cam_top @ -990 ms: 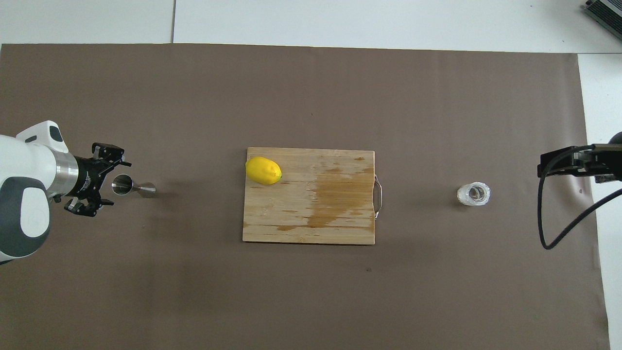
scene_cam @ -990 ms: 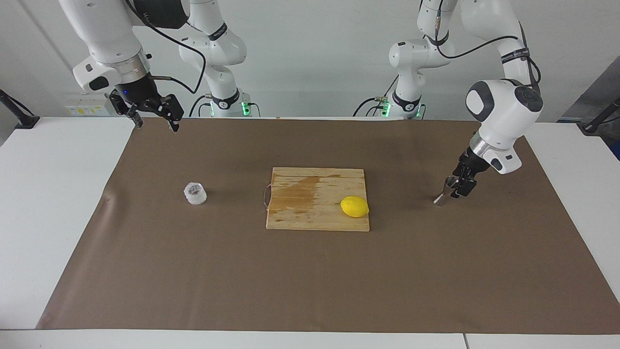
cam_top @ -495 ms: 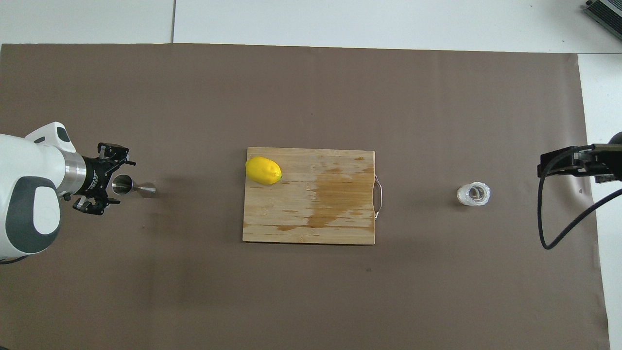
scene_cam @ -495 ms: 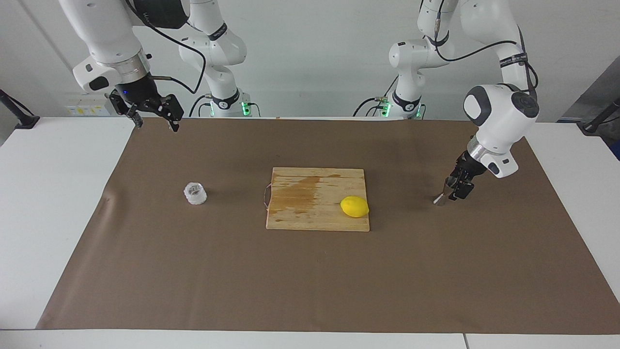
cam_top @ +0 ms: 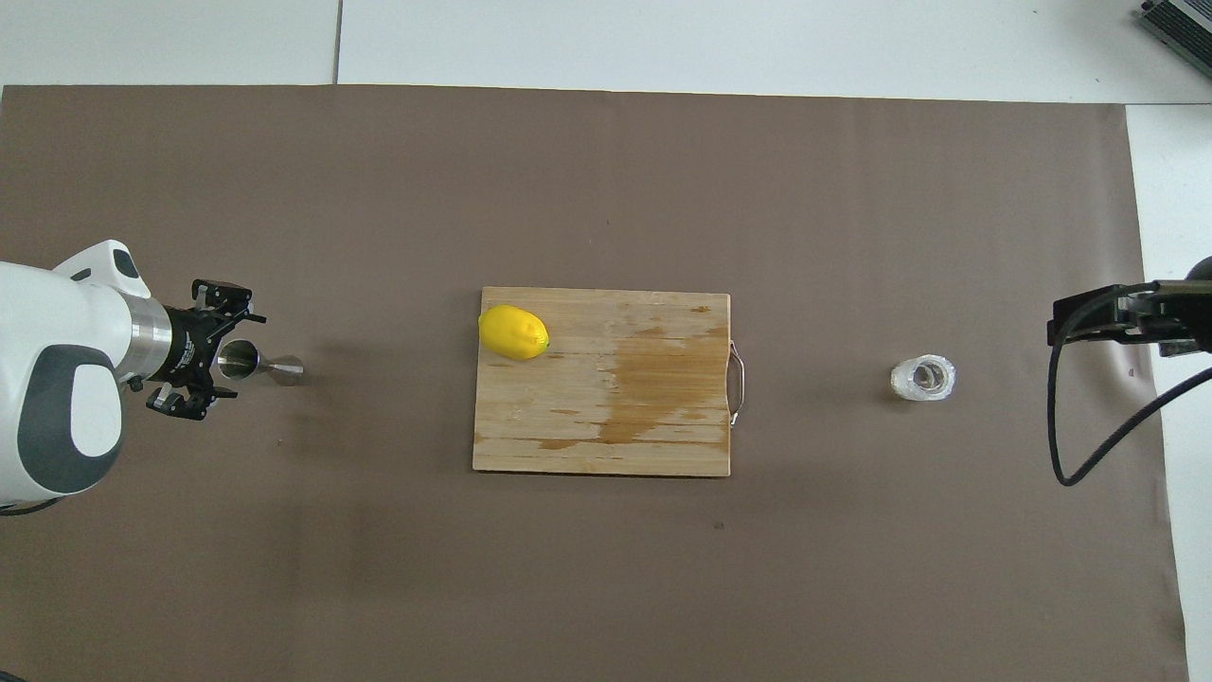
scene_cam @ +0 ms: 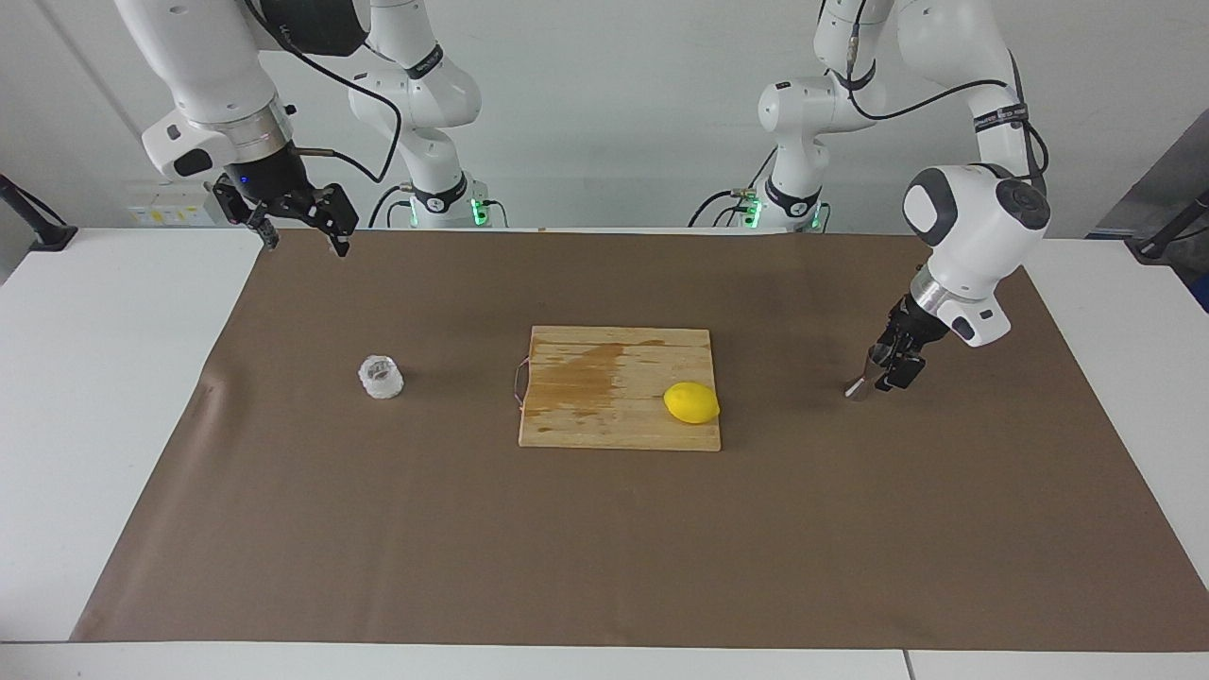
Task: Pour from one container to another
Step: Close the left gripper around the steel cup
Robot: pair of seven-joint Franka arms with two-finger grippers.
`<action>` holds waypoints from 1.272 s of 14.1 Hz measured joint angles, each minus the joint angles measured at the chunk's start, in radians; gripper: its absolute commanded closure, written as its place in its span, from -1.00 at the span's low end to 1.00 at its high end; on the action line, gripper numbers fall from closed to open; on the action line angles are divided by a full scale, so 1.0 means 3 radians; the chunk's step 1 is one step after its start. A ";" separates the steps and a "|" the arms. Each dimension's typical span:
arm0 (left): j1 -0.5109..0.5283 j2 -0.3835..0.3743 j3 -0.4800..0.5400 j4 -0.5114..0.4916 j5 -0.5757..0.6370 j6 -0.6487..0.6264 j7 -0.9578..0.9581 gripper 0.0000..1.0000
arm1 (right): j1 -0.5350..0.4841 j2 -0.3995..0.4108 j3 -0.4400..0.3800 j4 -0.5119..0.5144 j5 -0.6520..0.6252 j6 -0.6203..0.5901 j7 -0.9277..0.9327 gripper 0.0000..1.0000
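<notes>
Facing view: the job looks to be at its opening step, securing the receiving vessel, with no pouring begun. The left tool is down at the table, right beside the upper cup of the steel jigger, which stands on the brown mat toward the left arm's end. From this side the black fingers partly hide the jigger's top, so contact cannot be read here. The glass tumbler sits on the mat toward the right arm's end, well apart from the jigger. A wooden cutting board carrying a lemon lies between them. The right tool hangs released, fingers spread, high over the right arm's end of the mat. It is nowhere near the tumbler, and that arm waits.

Overhead view: the left tool's fingers stand apart on either side of the jigger's open mouth, straddling it rather than pinching it, so the tool reads as unclenched and nothing is grasped. The jigger's mouth lies just at the fingertips and its base points away toward the board. The next move probably calls for closing squarely on the upper cone or the waist without tipping the narrow piece. After that the right arm has to fetch the tumbler, which stands alone and untouched.
</notes>
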 measured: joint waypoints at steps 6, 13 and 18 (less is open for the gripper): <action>0.0005 0.0000 0.0016 -0.0007 -0.0055 0.0021 -0.0013 -0.55 | 0.0000 0.0000 0.0000 0.0000 0.0000 0.0000 0.0000 -1.00; 0.0005 0.0000 0.0018 -0.0009 -0.0058 0.0022 -0.0021 -0.25 | 0.0000 0.0000 0.0000 0.0000 0.0000 0.0000 0.0000 -1.00; 0.0006 0.0000 0.0018 -0.0010 -0.0059 0.0023 -0.0022 0.10 | 0.0000 0.0000 0.0000 0.0000 0.0000 0.0000 0.0000 -1.00</action>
